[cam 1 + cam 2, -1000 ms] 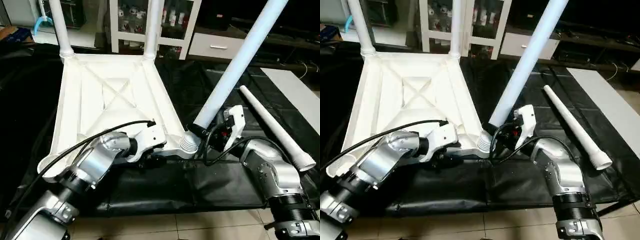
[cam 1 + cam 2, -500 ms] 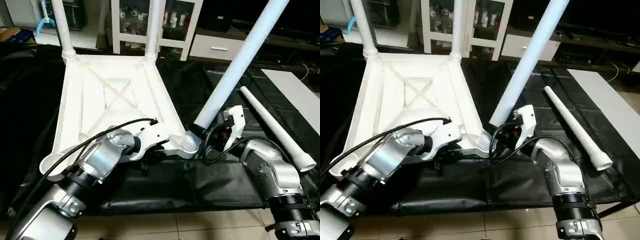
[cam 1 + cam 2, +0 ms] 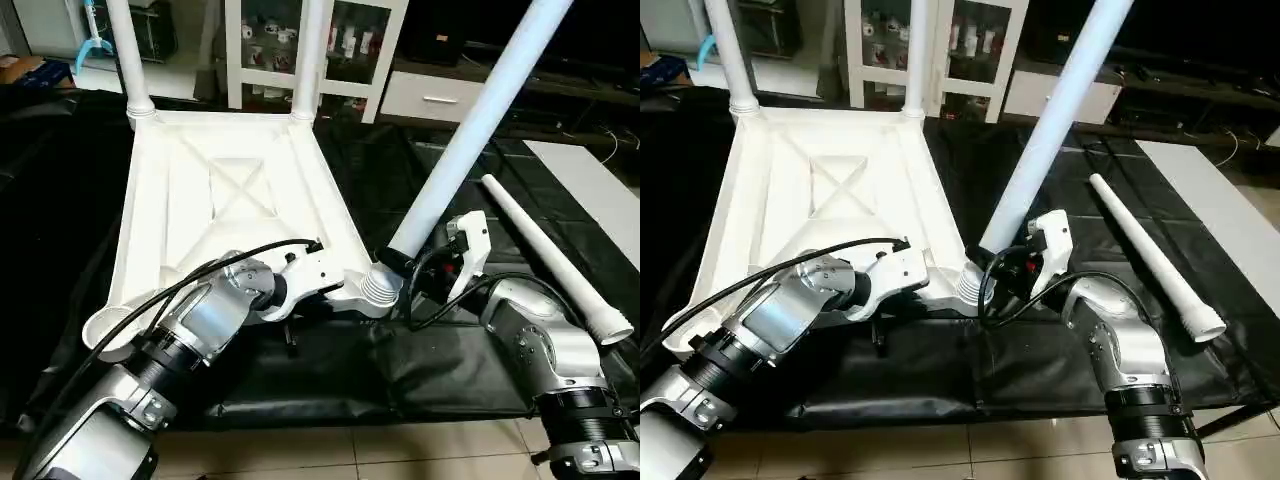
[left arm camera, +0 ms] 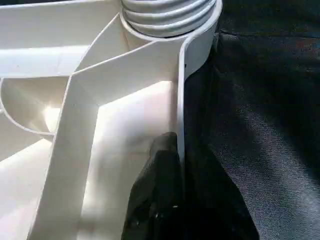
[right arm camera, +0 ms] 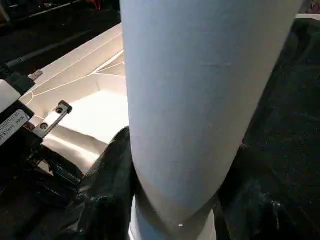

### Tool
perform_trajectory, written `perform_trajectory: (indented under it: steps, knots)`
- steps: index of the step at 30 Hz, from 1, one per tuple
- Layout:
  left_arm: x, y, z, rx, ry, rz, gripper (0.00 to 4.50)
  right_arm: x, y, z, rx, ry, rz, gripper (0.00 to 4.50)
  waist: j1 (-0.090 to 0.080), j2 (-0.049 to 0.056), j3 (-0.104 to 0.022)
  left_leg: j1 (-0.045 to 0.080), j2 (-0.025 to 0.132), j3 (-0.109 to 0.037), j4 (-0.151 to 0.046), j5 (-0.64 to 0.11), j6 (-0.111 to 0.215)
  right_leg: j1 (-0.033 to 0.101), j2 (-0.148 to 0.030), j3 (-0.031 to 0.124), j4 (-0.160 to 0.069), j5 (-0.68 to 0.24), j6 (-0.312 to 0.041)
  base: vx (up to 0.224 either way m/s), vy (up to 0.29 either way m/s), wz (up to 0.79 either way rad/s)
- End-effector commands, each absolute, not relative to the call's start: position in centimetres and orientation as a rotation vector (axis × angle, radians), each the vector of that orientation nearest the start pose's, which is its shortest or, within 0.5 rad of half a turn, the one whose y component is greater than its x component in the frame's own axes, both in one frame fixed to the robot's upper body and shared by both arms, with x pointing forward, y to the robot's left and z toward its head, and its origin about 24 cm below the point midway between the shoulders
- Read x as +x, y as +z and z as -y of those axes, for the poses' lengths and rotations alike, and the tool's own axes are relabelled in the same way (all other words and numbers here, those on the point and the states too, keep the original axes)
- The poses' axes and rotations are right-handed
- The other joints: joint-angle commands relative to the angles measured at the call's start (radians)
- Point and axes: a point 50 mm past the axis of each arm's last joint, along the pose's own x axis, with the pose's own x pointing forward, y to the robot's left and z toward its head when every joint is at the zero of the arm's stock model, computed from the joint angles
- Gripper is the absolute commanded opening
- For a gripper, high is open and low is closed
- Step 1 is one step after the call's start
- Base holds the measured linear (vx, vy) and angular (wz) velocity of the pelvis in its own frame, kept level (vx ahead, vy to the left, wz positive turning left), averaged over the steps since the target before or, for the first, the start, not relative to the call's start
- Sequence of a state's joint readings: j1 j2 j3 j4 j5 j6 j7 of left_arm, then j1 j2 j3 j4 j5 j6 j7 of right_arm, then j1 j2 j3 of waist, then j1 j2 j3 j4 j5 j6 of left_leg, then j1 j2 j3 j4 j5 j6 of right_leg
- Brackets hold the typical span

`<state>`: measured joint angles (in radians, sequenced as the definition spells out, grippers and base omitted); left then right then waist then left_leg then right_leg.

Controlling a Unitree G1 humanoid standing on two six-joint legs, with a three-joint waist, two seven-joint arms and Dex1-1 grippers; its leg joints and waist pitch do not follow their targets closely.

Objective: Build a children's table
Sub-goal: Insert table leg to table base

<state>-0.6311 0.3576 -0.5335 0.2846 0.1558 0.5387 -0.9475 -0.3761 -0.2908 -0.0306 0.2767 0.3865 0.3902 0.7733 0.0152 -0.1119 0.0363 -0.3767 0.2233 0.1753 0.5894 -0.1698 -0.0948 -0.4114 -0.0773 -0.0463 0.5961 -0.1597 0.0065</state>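
Note:
The children's table top lies upside down on black cloth, its X-ribbed underside facing up. Two white legs stand in its far corner sockets. My right gripper is shut on a third leg just above its threaded end. That leg leans up to the right, and its threads sit at the near right corner socket. My left gripper is shut on the top's thin near rim, close to that socket. A fourth leg lies loose on the cloth to the right.
The black cloth covers the work surface, and tiled floor shows at its near edge. A white cabinet stands behind the table top. A white board lies at the far right, beyond the loose leg.
My left gripper's fingers have closed onto the near rim of the table top, and its forearm has swung slightly. The right arm and the held leg have stayed put.

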Motion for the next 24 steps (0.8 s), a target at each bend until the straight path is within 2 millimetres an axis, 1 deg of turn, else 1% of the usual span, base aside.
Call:
perform_trajectory:
  steps: [1,2,3,4,5,6,7,9,10,11,12,13,15,17,18,19,20,21,22,23,24]
  knots:
    - [30.7,4.9,-9.1,0.718,-1.139,-0.677,0.00,30.6,6.8,16.6,0.202,0.827,-0.255,1.84,-0.001,0.018,-0.056,0.016,0.008,0.005,-0.071,-0.270,-0.010,0.038,-0.039,0.026,-0.068,-0.270,-0.167,0.000,0.000,0.00]
    - [30.7,5.0,-9.2,0.719,-1.143,-0.678,0.00,30.3,7.0,16.6,0.218,0.874,-0.260,1.84,-0.001,0.017,-0.056,0.016,0.008,0.005,-0.071,-0.268,-0.006,0.039,-0.038,0.026,-0.068,-0.265,-0.168,0.000,0.000,0.00]
    - [30.7,5.0,-9.2,0.719,-1.143,-0.678,0.00,30.3,7.0,16.6,0.218,0.874,-0.260,1.84,0.000,0.017,-0.056,0.016,0.008,0.005,-0.071,-0.268,-0.003,0.040,-0.038,0.026,-0.068,-0.261,-0.169,0.000,0.000,0.00]
    - [30.7,5.1,-9.3,0.719,-1.147,-0.677,0.00,30.0,7.1,16.7,0.232,0.924,-0.269,1.84,0.000,0.017,-0.057,0.014,0.008,0.004,-0.071,-0.260,0.000,0.041,-0.038,0.026,-0.066,-0.249,-0.171,0.000,0.000,0.00]
    - [30.7,5.2,-9.3,0.720,-1.150,-0.673,0.00,29.7,7.1,16.8,0.245,0.961,-0.278,1.84,0.001,0.015,-0.057,0.014,0.009,0.005,-0.070,-0.251,0.004,0.042,-0.039,0.026,-0.065,-0.238,-0.173,0.000,0.000,0.00]
    - [30.7,5.3,-9.3,0.724,-1.156,-0.667,0.00,29.5,7.0,17.2,0.252,0.987,-0.286,1.84,0.000,0.011,-0.057,0.012,0.009,0.005,-0.069,-0.248,0.010,0.044,-0.039,0.026,-0.065,-0.239,-0.176,0.000,0.000,0.00]
    - [30.7,5.4,-9.3,0.726,-1.159,-0.662,0.00,29.4,6.9,17.4,0.254,0.998,-0.290,1.84,0.001,0.012,-0.057,0.013,0.009,0.005,-0.069,-0.249,0.012,0.043,-0.040,0.026,-0.065,-0.243,-0.177,0.000,0.000,0.00]
    - [30.6,5.6,-9.2,0.729,-1.172,-0.656,0.00,29.4,6.8,17.7,0.259,1.004,-0.293,1.84,0.001,0.013,-0.056,0.013,0.009,0.006,-0.069,-0.249,0.013,0.042,-0.041,0.026,-0.066,-0.249,-0.178,0.000,0.000,0.00]
    - [30.5,5.8,-9.1,0.734,-1.184,-0.645,0.00,29.4,6.4,18.2,0.249,0.999,-0.296,1.84,0.000,0.010,-0.056,0.013,0.010,0.006,-0.068,-0.253,0.013,0.040,-0.042,0.026,-0.067,-0.266,-0.179,0.000,0.000,0.00]
    - [30.5,5.8,-9.1,0.734,-1.184,-0.645,0.00,29.4,6.4,18.2,0.249,0.999,-0.296,1.84,-0.001,0.011,-0.056,0.012,0.010,0.005,-0.068,-0.252,0.010,0.040,-0.043,0.026,-0.068,-0.272,-0.178,0.000,0.000,0.00]
    - [30.4,5.9,-9.0,0.737,-1.189,-0.641,0.00,29.5,6.2,18.5,0.234,0.985,-0.297,1.84,-0.003,0.008,-0.056,0.012,0.010,0.006,-0.067,-0.251,0.009,0.039,-0.043,0.025,-0.067,-0.274,-0.179,0.000,0.000,0.00]
    - [30.4,5.9,-9.0,0.737,-1.189,-0.641,0.00,29.5,6.2,18.5,0.234,0.985,-0.297,1.84,-0.003,0.008,-0.056,0.012,0.010,0.006,-0.067,-0.251,0.009,0.039,-0.043,0.025,-0.067,-0.274,-0.179,0.000,0.000,0.00]
    - [30.2,6.2,-9.0,0.742,-1.200,-0.630,0.00,30.2,6.0,19.4,0.201,0.905,-0.273,1.84,-0.007,0.008,-0.056,0.011,0.010,0.006,-0.067,-0.245,0.009,0.038,-0.043,0.025,-0.067,-0.274,-0.181,0.000,0.000,0.00]
    - [29.9,6.3,-9.1,0.754,-1.210,-0.625,0.00,30.7,6.4,19.8,0.222,0.862,-0.248,1.84,-0.009,0.007,-0.057,0.012,0.009,0.007,-0.066,-0.232,0.006,0.038,-0.041,0.025,-0.065,-0.263,-0.187,0.000,0.000,0.00]
    - [29.9,6.3,-9.2,0.758,-1.213,-0.625,0.00,30.8,6.6,19.9,0.236,0.858,-0.241,1.84,-0.008,0.008,-0.058,0.012,0.008,0.009,-0.065,-0.212,0.012,0.039,-0.039,0.026,-0.062,-0.236,-0.193,0.000,0.000,0.00]
    - [29.9,6.3,-9.2,0.758,-1.214,-0.625,0.00,30.8,6.6,19.9,0.238,0.857,-0.240,1.84,-0.008,0.008,-0.059,0.013,0.009,0.009,-0.064,-0.208,0.013,0.039,-0.039,0.026,-0.061,-0.226,-0.195,0.000,0.000,0.00]
    - [29.7,6.5,-9.2,0.764,-1.227,-0.619,0.00,30.8,6.8,19.9,0.258,0.866,-0.242,1.84,-0.006,-0.001,-0.060,0.011,0.009,0.009,-0.063,-0.188,0.021,0.043,-0.039,0.026,-0.056,-0.208,-0.199,0.000,0.000,0.00]
    - [29.7,6.5,-9.2,0.764,-1.227,-0.618,0.00,30.8,6.8,19.9,0.260,0.867,-0.243,1.84,-0.006,0.001,-0.060,0.009,0.009,0.009,-0.063,-0.175,0.027,0.043,-0.038,0.026,-0.054,-0.194,-0.200,0.000,0.000,0.00]
    - [29.4,6.7,-9.1,0.772,-1.248,-0.608,0.00,30.8,6.9,19.9,0.284,0.885,-0.254,1.84,-0.009,-0.004,-0.056,0.010,0.009,0.011,-0.063,-0.171,0.033,0.040,-0.036,0.025,-0.056,-0.188,-0.202,0.000,0.000,0.00]
    - [29.2,6.9,-9.1,0.777,-1.261,-0.602,0.00,30.8,6.9,20.0,0.292,0.894,-0.263,1.84,-0.008,-0.006,-0.054,0.011,0.010,0.012,-0.063,-0.171,0.039,0.038,-0.038,0.026,-0.057,-0.195,-0.203,0.000,0.000,0.00]
    - [29.1,6.9,-9.1,0.778,-1.266,-0.601,0.00,30.9,6.8,19.9,0.315,0.906,-0.272,1.84,-0.008,-0.005,-0.053,0.010,0.010,0.012,-0.063,-0.171,0.039,0.039,-0.039,0.027,-0.056,-0.200,-0.202,0.000,0.000,0.00]
